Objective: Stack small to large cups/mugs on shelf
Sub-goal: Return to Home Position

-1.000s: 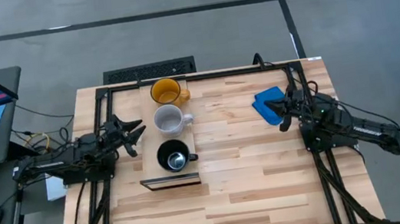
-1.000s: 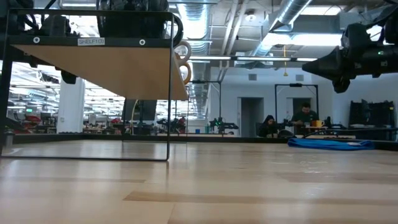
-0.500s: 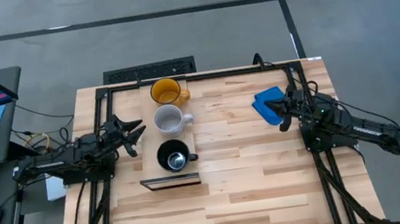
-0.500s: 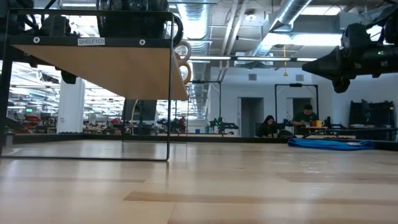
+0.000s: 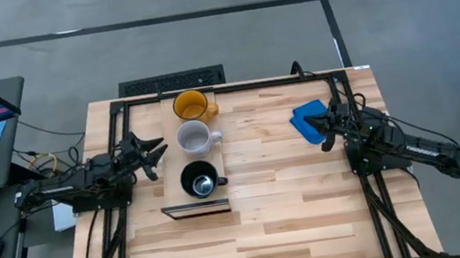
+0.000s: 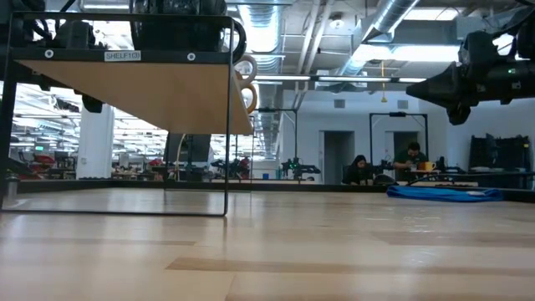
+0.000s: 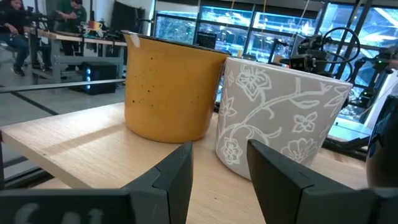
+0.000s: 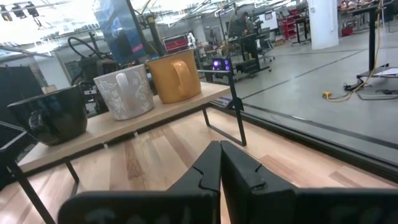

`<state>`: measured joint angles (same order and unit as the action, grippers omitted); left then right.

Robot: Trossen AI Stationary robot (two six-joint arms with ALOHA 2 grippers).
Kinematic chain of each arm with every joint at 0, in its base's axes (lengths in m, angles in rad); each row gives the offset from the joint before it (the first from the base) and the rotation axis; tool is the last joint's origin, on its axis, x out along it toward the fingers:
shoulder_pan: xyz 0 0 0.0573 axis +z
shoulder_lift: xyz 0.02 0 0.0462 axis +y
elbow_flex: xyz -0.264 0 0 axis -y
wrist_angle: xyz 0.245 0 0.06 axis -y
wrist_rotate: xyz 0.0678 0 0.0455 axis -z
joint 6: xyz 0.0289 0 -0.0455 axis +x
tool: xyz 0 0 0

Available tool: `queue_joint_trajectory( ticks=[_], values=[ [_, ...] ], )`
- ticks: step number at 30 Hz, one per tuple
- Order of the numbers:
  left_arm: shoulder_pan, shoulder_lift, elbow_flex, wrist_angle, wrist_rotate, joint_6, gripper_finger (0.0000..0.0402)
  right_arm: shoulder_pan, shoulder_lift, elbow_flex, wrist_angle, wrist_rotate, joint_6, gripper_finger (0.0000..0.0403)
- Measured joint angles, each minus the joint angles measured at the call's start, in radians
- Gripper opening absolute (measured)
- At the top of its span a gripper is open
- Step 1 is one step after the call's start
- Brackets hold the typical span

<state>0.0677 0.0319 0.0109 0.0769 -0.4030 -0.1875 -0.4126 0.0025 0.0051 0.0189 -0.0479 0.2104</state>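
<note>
Three mugs stand in a row, each on its base, on the raised pale wood shelf (image 5: 169,155): a yellow-orange mug (image 5: 191,105) at the far end, a white mug with a flower pattern (image 5: 195,138) in the middle, a black mug (image 5: 199,182) at the near end. My left gripper (image 5: 160,149) hovers level at the shelf's left side, open, facing the yellow (image 7: 168,90) and white (image 7: 280,121) mugs. My right gripper (image 5: 329,125) hangs at the table's right side, shut and holding nothing, with the three mugs across the table in its wrist view.
A flat blue object (image 5: 309,121) lies on the planked tabletop just beside my right gripper. The shelf stands on thin dark metal legs (image 6: 227,125). Bare tabletop (image 5: 284,202) spreads between the shelf and the right arm and along the near edge. People sit far off in the room.
</note>
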Motion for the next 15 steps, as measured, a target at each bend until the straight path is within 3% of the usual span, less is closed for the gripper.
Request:
queue_joint_trajectory(
  ticks=[15],
  values=[
    [0.0, 0.0, 0.0, 0.0, -0.002, 0.0, 0.0142, 0.0, 0.0, 0.0, 0.0, 0.0, 0.0, 0.003]
  ],
)
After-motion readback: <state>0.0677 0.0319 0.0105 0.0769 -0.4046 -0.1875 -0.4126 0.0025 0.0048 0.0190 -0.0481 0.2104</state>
